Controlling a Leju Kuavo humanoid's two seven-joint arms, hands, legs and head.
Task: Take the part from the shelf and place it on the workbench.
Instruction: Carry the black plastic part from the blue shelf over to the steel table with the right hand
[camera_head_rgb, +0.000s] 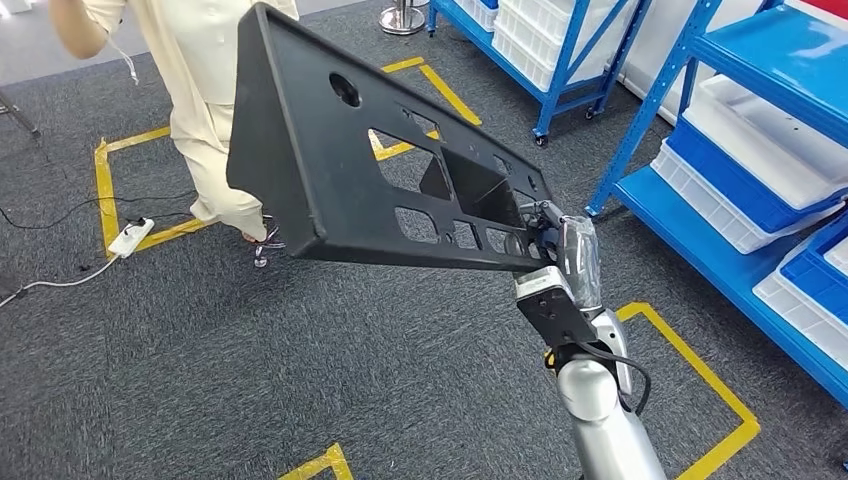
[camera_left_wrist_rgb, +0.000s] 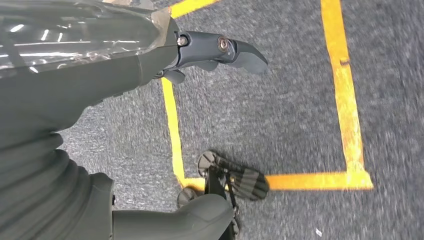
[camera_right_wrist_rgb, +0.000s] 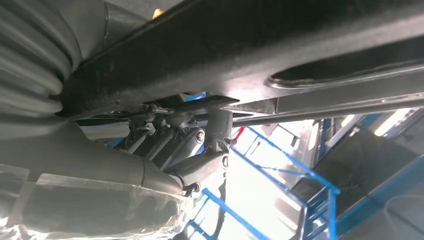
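The part is a long black plastic panel with several cut-outs, held up in the air over the carpet and slanting up toward the far left. My right hand grips its near right end. Close up in the right wrist view, the panel's dark underside lies across my right hand, whose fingers clamp the edge. My left hand hangs over the floor with its fingers apart and nothing in it.
Blue shelving with white and blue bins stands on the right, and a second rack farther back. A person in light clothes stands at the far left. Yellow floor tape marks squares; a power strip lies on the carpet.
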